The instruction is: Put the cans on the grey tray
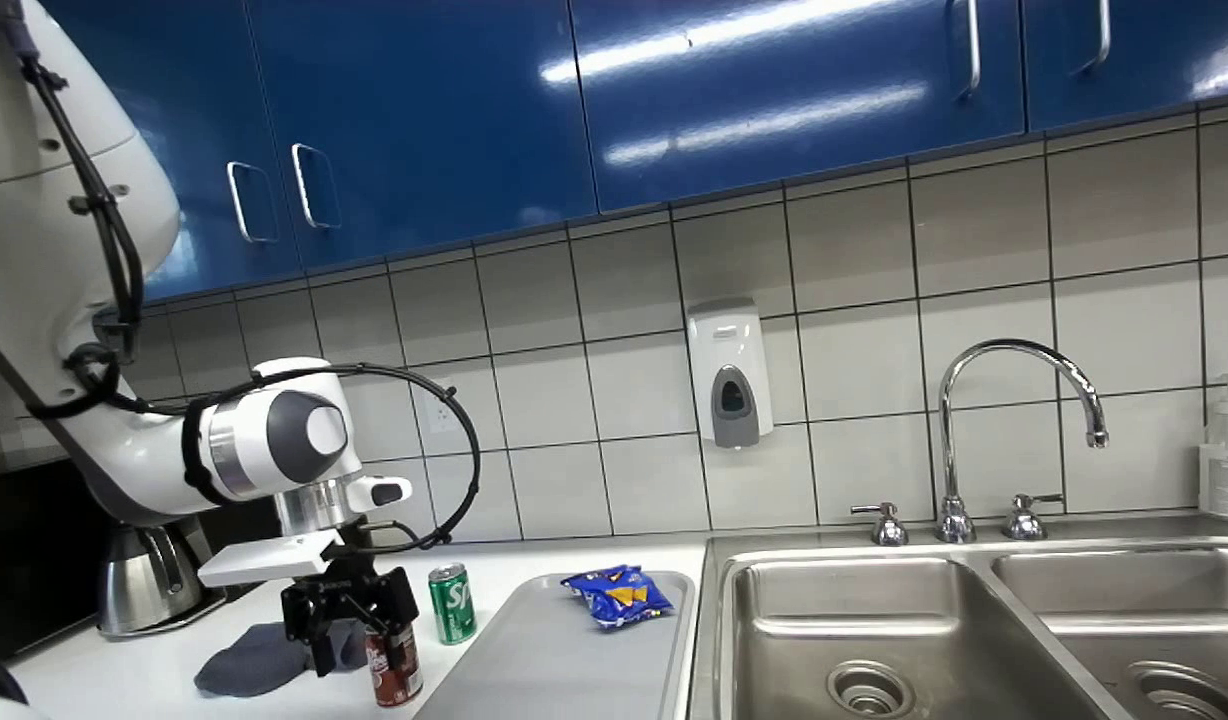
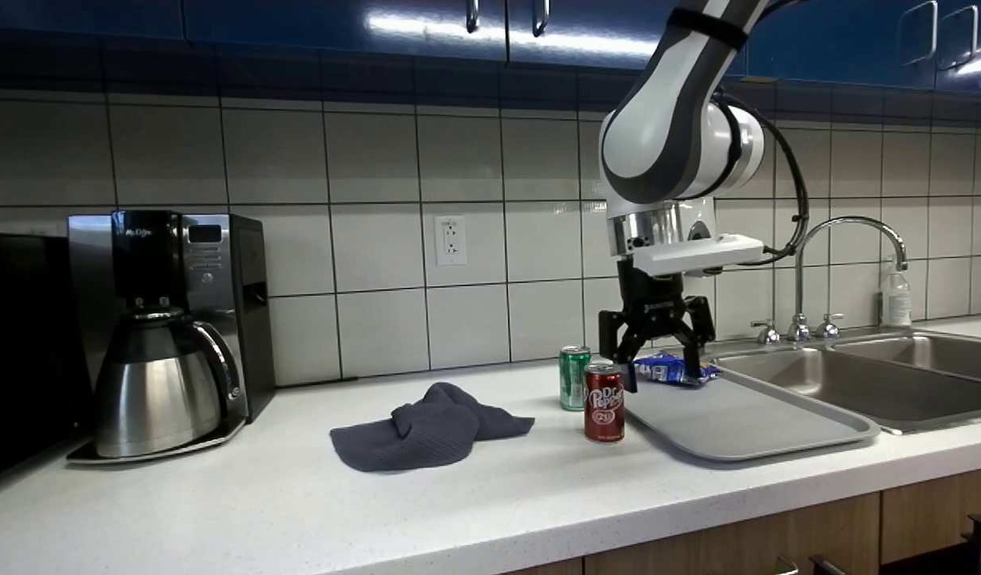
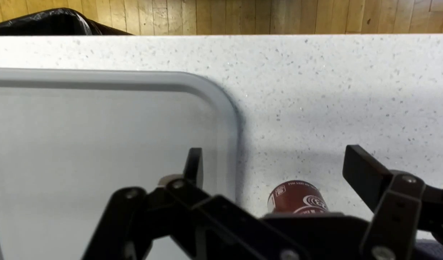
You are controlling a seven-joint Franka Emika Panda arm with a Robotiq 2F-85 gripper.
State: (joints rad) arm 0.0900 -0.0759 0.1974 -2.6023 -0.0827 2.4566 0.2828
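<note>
- A robot's black gripper points down over the rim of the grey tray, fingers spread far apart with nothing in their hold; in the wrist view one shows over the tray, its mate over the counter

- The red can stands upright on the counter just beside the tray, not touching it, while the green can stands upright near it, closer to the tiled wall; neither is on the tray yet

- So wide a spread is probably meant to pass either side of a can and squeeze its round wall, the red one looking the likelier first pick

- The cans presumably stand near the rim to keep the carry short, and the tray lies flat with room for both, even with a blue snack bag on its end nearest the wall

- Both cans are slick, printed metal cylinders that could tip if nudged off-centre; the tray is matte and round-cornered, with a raised lip a can would have to clear

- The snack bag is shiny and crumpled, the counter white with grey specks, and the dark grey cloth lies in soft, textured folds, apart from the tray
</note>
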